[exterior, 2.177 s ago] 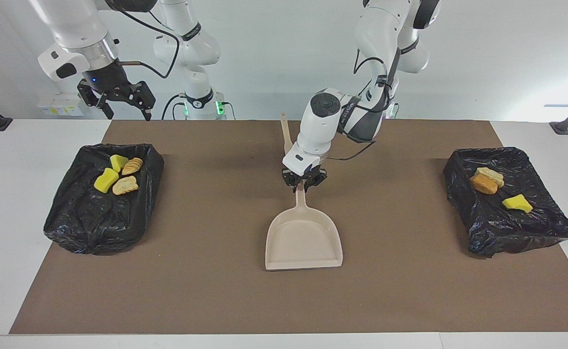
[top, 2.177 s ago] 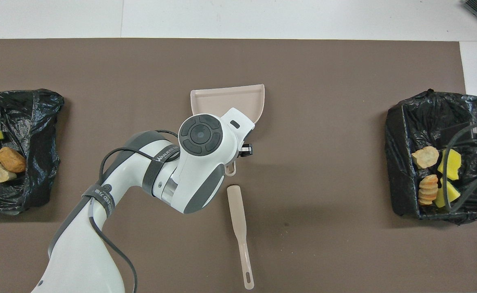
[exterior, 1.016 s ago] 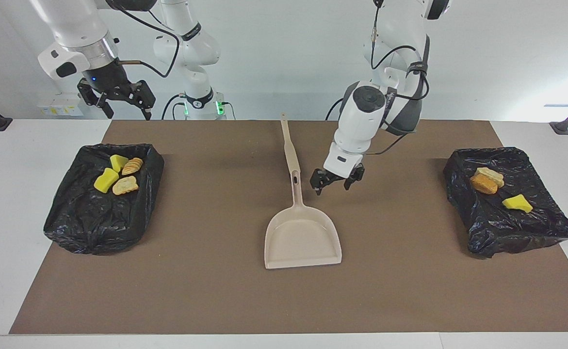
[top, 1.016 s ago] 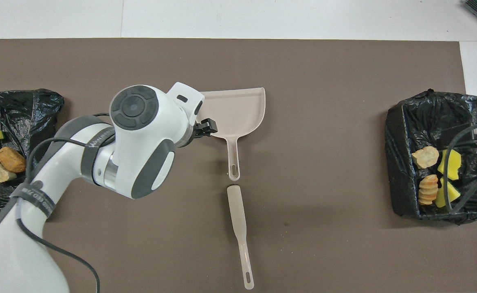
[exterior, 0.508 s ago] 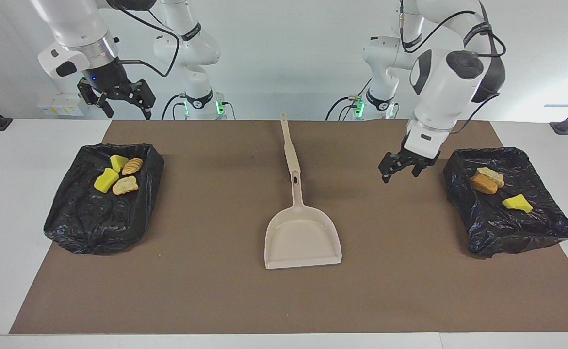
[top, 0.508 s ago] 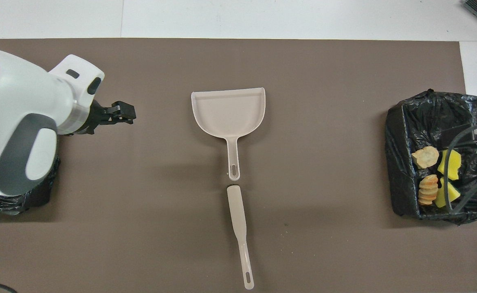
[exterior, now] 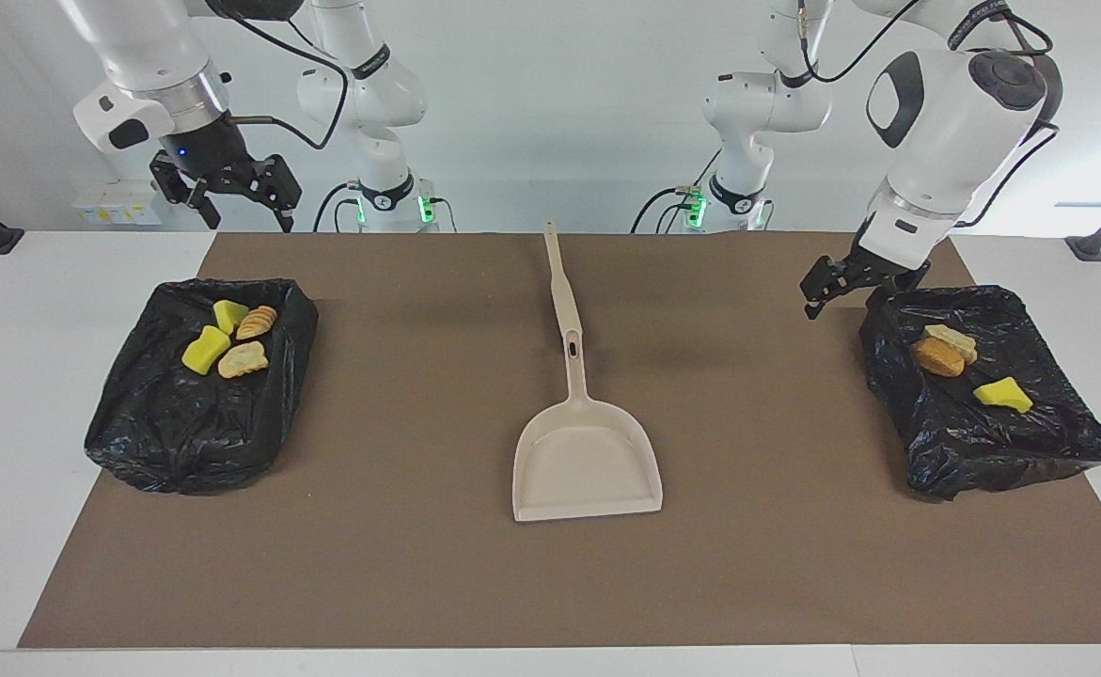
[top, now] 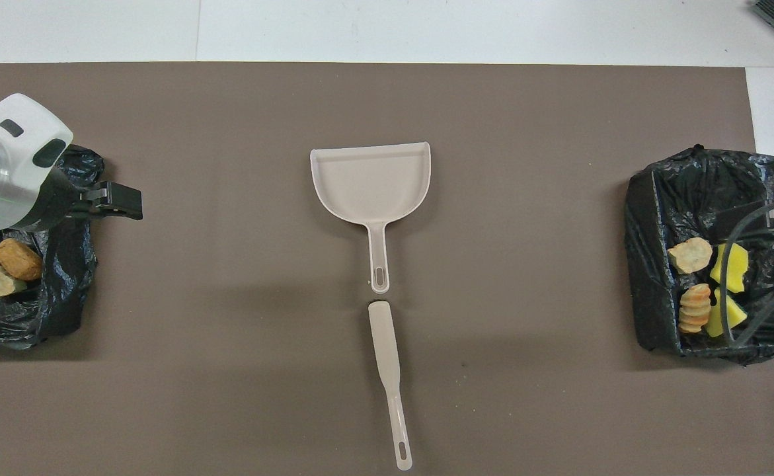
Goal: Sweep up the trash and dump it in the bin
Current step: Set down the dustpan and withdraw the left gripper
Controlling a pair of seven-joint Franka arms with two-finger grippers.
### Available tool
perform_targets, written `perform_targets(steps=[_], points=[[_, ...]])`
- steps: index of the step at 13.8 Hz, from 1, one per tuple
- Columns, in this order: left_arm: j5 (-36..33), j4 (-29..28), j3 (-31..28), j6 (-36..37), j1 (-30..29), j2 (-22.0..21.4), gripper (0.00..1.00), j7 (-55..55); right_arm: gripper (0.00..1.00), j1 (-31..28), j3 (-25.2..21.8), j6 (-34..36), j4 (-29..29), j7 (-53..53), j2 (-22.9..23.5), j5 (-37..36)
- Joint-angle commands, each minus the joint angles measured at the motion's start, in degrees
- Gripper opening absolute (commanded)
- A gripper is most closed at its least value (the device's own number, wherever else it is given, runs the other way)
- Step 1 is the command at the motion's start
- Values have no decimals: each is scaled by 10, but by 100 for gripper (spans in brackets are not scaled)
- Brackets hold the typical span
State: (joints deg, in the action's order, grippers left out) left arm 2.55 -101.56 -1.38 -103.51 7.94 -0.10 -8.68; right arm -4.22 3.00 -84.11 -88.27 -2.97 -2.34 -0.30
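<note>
While open and empty, left gripper (exterior: 830, 285) beside bin (exterior: 1058, 428) with trash (exterior: 940, 355).

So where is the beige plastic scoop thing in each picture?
Facing view: the beige plastic dustpan lies at the middle of the brown mat, its open mouth toward the bottom edge and its handle pointing up.
Overhead view: the same dustpan lies just above the middle, its mouth toward the top and its handle pointing down.
Shared landmark: the slim beige brush lies in line with the handle's tip in both.
</note>
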Motion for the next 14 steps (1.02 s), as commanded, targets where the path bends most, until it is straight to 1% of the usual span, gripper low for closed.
perform_targets(steps=[1,4,6,7,8,10,12,14], points=[[-9,-11,4,24,-27,-21,100,53,100,-4,4,7,-7,-6,-9,10],[-8,-11,4,24,-62,-28,100,104,100,-4,4,9,-7,-6,-10,10],[-8,-8,3,24,-89,-41,100,146,100,-4,4,8,-7,-6,-10,10],[-8,6,3,26,-102,-47,100,148,100,-6,4,8,-8,-5,-10,10],[-8,19,3,47,-103,-56,100,148,100,-6,4,8,-8,-5,-10,10],[-9,50,2,99,-104,-56,100,151,100,-6,4,9,-8,-6,-10,10],[-11,67,5,117,-102,-56,100,149,100,-6,3,8,-8,-6,-10,9],[-11,69,8,132,-100,-64,100,143,100,-6,3,9,-9,-5,-11,10]])
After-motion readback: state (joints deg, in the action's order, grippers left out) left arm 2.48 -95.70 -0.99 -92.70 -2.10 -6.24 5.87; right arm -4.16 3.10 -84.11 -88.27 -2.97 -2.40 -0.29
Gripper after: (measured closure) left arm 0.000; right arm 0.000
